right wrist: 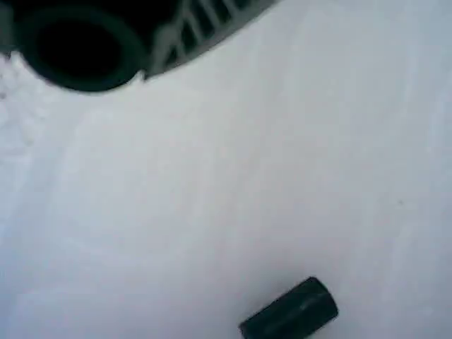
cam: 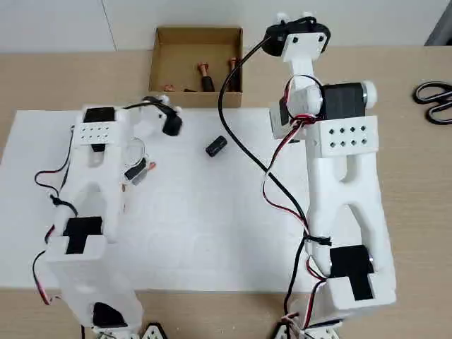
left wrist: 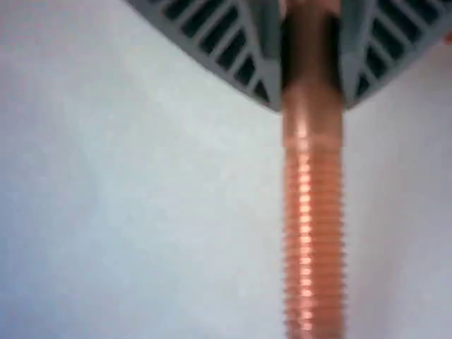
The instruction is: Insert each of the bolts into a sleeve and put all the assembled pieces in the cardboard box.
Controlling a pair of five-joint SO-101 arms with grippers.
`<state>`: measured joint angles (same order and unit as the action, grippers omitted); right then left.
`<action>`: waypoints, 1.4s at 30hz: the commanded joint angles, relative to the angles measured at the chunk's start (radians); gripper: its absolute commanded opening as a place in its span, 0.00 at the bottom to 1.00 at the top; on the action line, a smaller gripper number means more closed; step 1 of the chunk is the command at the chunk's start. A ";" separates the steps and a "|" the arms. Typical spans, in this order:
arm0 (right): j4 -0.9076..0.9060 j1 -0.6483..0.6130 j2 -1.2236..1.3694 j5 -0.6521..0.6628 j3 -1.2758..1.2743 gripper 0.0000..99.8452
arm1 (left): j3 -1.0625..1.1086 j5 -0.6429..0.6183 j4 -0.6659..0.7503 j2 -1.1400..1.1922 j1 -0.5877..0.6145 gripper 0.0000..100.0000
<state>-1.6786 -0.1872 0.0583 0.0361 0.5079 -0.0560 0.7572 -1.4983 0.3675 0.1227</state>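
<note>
Bolt (left wrist: 312, 212) pinched by left hand (left wrist: 311, 85), shank pointing straight out from it | white sheet (cam: 212, 226) on counter (cam: 409, 212) | cardboard box (cam: 194, 99) beyond sheet | scissors (cam: 432, 99) far aside | right hand (right wrist: 78, 49) clamped on black sleeve (right wrist: 131, 62), seen end-on | loose sleeve (cam: 217, 146) on its side mid-sheet

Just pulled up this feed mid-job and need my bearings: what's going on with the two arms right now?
The left gripper is shut on a copper bolt, held above the white mat. The right gripper holds a black sleeve, open end towards its wrist camera. A second sleeve lies loose on the mat between the arms. The cardboard box at the back already holds a few assembled pieces. The held bolt and sleeve are not yet joined.
</note>
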 commanded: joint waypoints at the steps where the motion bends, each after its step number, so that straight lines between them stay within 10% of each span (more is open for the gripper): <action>1: -0.007 0.005 -0.056 0.002 0.006 0.00 | -0.084 0.144 0.006 -0.020 -0.026 0.01; 21: -0.001 0.004 -0.062 0.100 0.012 0.00 | -0.183 0.652 0.037 0.118 -0.104 0.01; 36: -0.001 0.005 -0.062 0.095 0.012 0.01 | -0.357 0.470 0.058 0.161 -0.069 0.12; 42: -0.001 0.008 -0.062 0.098 0.012 0.01 | -0.578 0.129 -0.044 0.161 -0.046 0.12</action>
<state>-1.6786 -0.1887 0.0583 0.1266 0.5079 -0.4948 1.0733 -1.4922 0.5424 0.0644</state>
